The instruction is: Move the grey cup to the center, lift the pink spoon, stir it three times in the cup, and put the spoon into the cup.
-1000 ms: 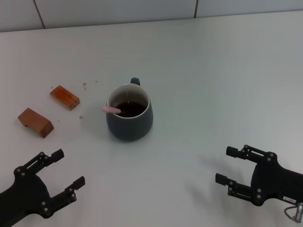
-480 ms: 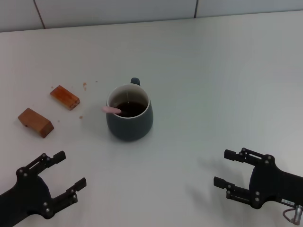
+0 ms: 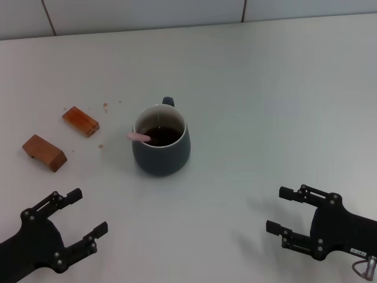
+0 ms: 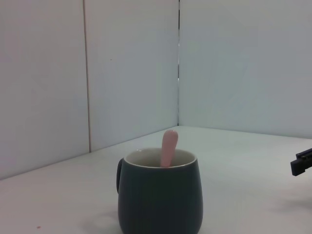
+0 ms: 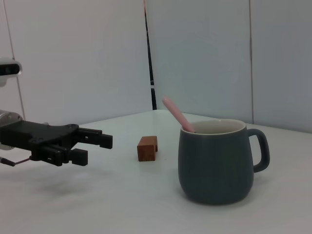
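Pink spoon (image 3: 139,137) in grey cup (image 3: 161,147), no readable writing

You have one grey cup (image 3: 161,140) on the worktop (image 3: 265,88), with one pink spoon (image 3: 138,137) standing in it. Two brown wooden blocks (image 3: 80,121) (image 3: 44,152) lie beyond the left gripper (image 3: 76,221) jaws. Two grippers are in frame, left and right gripper (image 3: 283,209), both with jaws spread apart.
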Controlling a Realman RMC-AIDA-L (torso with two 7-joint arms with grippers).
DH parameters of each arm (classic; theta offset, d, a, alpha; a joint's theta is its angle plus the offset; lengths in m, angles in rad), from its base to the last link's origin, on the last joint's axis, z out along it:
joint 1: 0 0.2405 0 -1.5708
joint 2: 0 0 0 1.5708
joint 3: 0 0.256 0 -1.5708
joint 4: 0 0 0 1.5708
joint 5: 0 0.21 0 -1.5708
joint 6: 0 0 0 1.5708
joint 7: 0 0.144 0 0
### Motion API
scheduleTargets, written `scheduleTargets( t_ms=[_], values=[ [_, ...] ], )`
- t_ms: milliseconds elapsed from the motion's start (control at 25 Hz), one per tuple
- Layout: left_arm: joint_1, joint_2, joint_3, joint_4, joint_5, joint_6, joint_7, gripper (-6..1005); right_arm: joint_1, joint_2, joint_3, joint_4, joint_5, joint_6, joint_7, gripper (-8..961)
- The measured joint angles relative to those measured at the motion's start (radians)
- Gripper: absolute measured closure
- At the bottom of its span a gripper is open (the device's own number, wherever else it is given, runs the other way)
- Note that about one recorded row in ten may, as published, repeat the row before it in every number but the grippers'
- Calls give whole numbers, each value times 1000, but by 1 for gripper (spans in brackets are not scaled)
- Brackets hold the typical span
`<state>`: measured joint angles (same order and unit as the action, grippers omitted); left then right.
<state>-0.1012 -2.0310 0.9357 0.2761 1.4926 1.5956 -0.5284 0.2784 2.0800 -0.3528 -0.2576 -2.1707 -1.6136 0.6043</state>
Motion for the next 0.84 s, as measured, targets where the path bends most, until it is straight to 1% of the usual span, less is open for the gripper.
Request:
scheduleTargets(
  t_ms=[840],
  values=[
    [-9,0,-2,1,0,2,-4,215,-7,0,6,0,-23,3,3,224]
  ],
)
